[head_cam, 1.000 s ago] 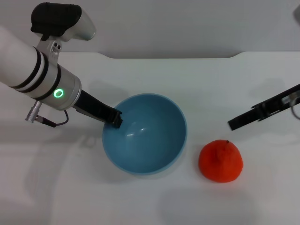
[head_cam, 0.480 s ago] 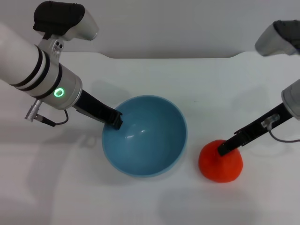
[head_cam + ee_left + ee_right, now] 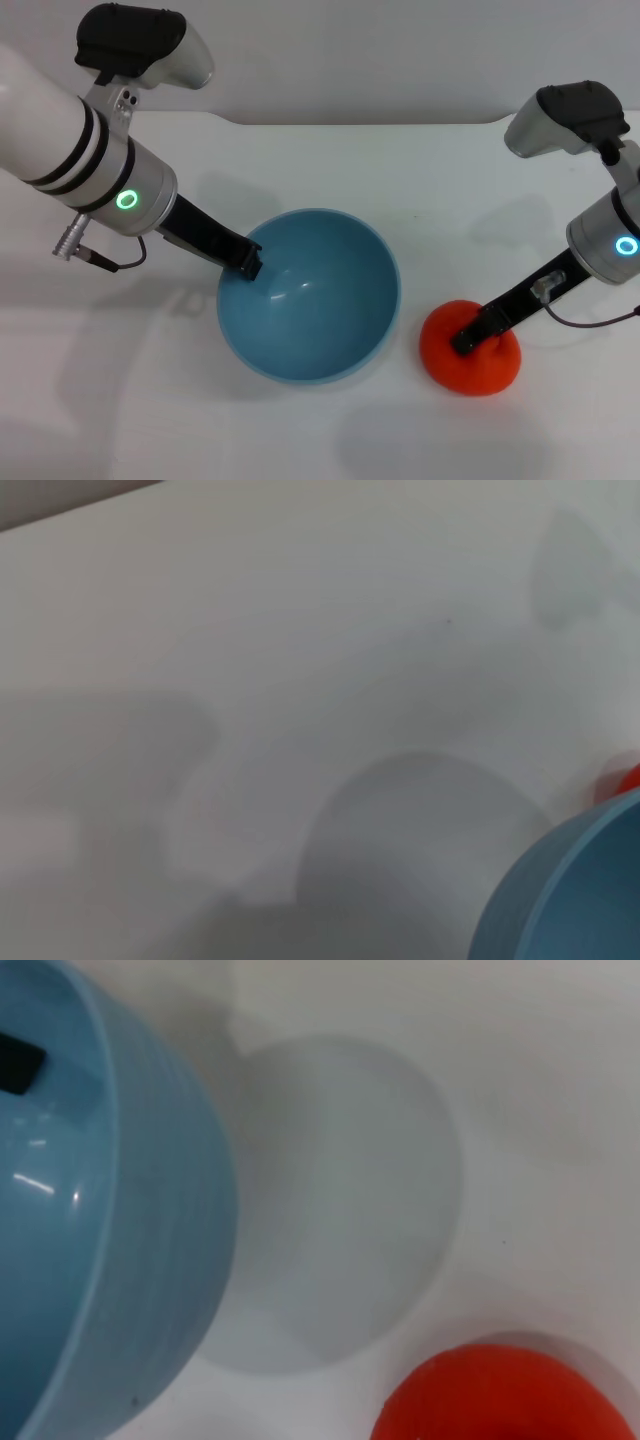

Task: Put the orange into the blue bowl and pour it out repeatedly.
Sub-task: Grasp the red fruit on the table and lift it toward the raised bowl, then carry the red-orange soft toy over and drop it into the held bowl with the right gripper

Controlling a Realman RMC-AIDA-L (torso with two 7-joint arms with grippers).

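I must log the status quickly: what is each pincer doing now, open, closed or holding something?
Left pincer: on the blue bowl's rim; shut on it.
Right pincer: on top of the orange; grip cannot be told.

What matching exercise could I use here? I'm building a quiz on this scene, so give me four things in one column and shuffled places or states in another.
Column 1:
1. Round, glossy light-blue bowl
2. Lumpy red-orange orange
3. Left claw
4. Right claw

Column 2:
A. At the bowl's rim on the robot's left
B. Down on top of the fruit
C. Empty, held above the white table
D. On the table to the bowl's right, outside it

Pairs: 1-C, 2-D, 3-A, 4-B
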